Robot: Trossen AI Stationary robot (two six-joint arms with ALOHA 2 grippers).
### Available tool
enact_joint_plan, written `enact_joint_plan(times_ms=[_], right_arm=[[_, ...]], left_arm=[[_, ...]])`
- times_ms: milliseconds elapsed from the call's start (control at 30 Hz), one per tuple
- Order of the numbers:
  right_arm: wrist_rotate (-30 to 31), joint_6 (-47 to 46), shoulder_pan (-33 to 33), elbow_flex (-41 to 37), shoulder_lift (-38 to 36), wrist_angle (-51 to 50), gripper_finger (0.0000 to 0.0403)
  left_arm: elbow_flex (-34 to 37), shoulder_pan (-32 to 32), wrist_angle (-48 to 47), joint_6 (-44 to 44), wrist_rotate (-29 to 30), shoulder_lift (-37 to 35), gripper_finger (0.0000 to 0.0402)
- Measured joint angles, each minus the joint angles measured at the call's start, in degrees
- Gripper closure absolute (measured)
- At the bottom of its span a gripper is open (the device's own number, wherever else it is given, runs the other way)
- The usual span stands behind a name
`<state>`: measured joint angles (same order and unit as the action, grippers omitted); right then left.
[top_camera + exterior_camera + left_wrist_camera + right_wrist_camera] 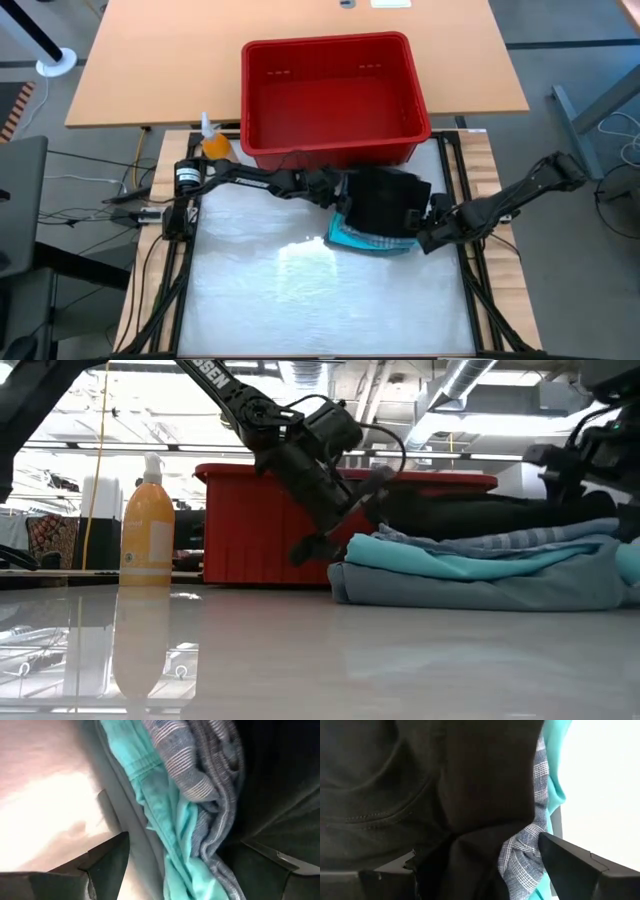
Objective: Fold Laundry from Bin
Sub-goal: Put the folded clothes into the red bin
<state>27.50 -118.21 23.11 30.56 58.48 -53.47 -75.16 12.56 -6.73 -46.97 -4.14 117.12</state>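
Note:
A stack of folded laundry lies mid-table just in front of the red bin (325, 42): a black garment (385, 195) on top, then a blue-grey striped shirt (200, 765), a turquoise one (150, 775) and a grey-green one (480, 588) at the bottom on the table. My left gripper (185, 839) is open at the stack's left edge. One finger is low by the table and the other above the black garment. My right gripper (477, 845) is open at the stack's right edge, slanting down, with black and striped cloth between its fingers. My left gripper stands astride the stack's left edge (175, 870), slanting down from the table's left; whether its fingers touch the cloth I cannot tell. My right gripper stands astride the black garment's edge (470, 820) on the stack's right side; whether it touches the cloth I cannot tell either.
The red bin (250, 525) stands right behind the stack, with nothing showing inside it in the high view. An orange pump bottle (212, 140) stands at the far left beside the bin. The white table surface (320, 300) spreads out in front of the stack.

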Motion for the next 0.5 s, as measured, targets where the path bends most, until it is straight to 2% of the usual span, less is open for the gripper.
enact_joint_plan(times_ms=[267, 500], right_arm=[[-0.25, -0.33, -1.79, -6.1, 6.6, 19.68, 0.0082], [-0.37, 2.39, -2.48, -6.31, 8.83, 20.8, 0.0082]], left_arm=[[0.17, 0.26, -1.97, 1.79, 2.45, -0.04, 0.0095], [0.35, 0.31, -3.32, 2.17, 0.91, 0.0, 0.0095]])
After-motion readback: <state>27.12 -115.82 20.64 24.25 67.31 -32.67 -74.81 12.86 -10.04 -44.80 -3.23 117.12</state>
